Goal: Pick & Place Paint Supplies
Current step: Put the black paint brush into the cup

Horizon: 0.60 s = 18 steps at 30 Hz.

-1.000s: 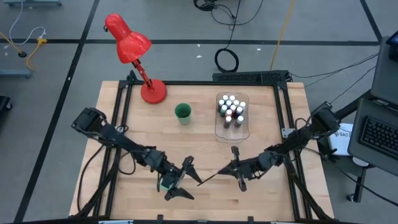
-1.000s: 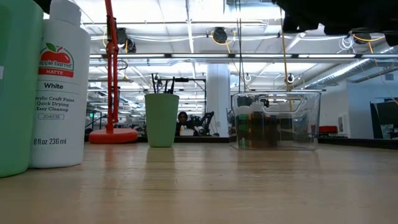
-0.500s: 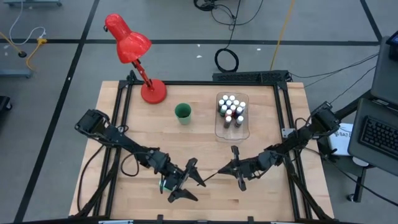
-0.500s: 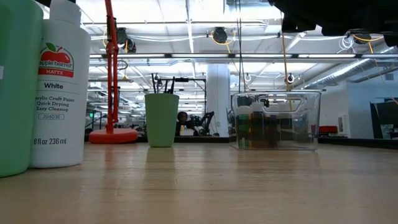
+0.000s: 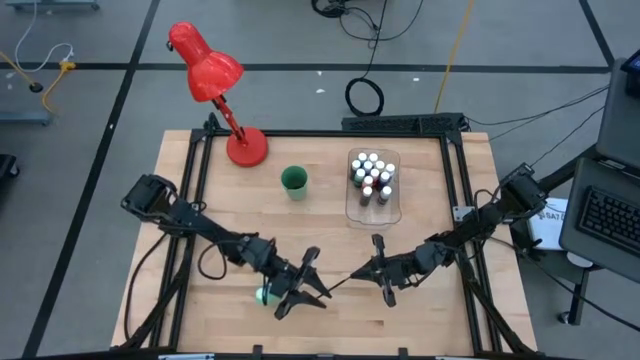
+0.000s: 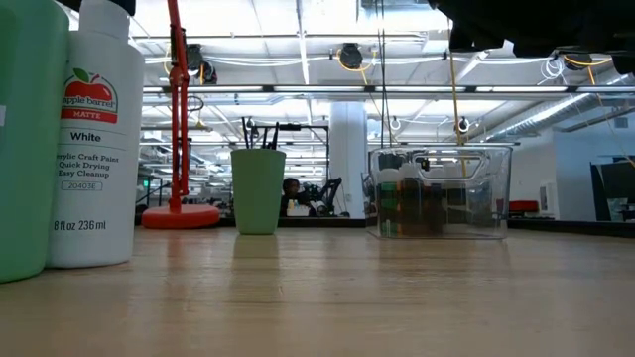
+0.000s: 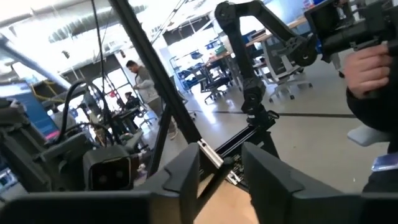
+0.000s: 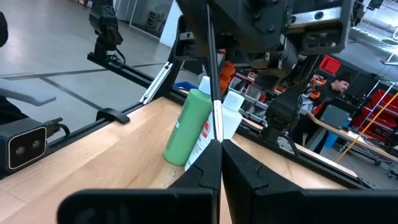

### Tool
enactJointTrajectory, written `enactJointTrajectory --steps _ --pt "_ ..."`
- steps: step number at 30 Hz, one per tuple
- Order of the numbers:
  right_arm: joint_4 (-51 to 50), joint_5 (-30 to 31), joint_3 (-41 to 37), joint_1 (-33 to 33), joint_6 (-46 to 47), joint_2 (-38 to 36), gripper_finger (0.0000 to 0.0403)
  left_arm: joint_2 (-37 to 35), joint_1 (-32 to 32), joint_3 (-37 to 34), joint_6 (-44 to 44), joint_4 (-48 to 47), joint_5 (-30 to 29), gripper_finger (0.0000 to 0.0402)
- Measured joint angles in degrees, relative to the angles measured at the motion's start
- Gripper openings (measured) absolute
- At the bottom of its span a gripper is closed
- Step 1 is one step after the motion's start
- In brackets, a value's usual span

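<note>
My right gripper (image 5: 372,270), over the near middle of the table, is shut on a thin dark brush (image 5: 345,283) that reaches toward my left gripper (image 5: 306,284). The left gripper's fingers stand partly closed on either side of the brush's free end (image 7: 210,155); I cannot tell whether they touch it. A green bottle (image 8: 189,127) and a white bottle (image 6: 89,139) stand upright on the table at the near edge, under the left arm. The clear tray (image 5: 373,185) holds several small white-capped bottles. The green cup (image 5: 294,181) holds brushes. My right gripper pinches the brush's bristle end between its two fingertips. The fingers come about level from the table's right side, and the brush runs on ahead of them. The brush is lifted clear of the table, its free end toward the left gripper.
A red desk lamp (image 5: 215,85) stands at the far left corner. The cup and the tray stand in the far half of the table. Bare wood lies between them and the grippers. Black rails frame the table's edges (image 5: 455,190).
My left gripper's fingers have drawn in from wide open to a narrower gap around the brush's free end. The right gripper and the brush have kept still.
</note>
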Motion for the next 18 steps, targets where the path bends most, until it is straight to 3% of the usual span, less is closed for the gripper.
enactJointTrajectory --steps 7,12,18 --pt "-0.64 -0.66 0.00 0.09 -0.01 0.07 0.0000 -0.13 0.28 0.02 -0.86 -1.28 -1.12 0.0016" --pt "-1.04 -0.57 -0.02 0.08 0.66 0.09 0.0000 -0.95 -0.42 0.07 0.15 -2.87 -4.92 0.0007" --pt "-2.25 0.13 0.02 0.02 2.92 -0.02 0.0006 -8.98 -1.77 -0.09 0.08 -13.55 -14.32 0.0003"
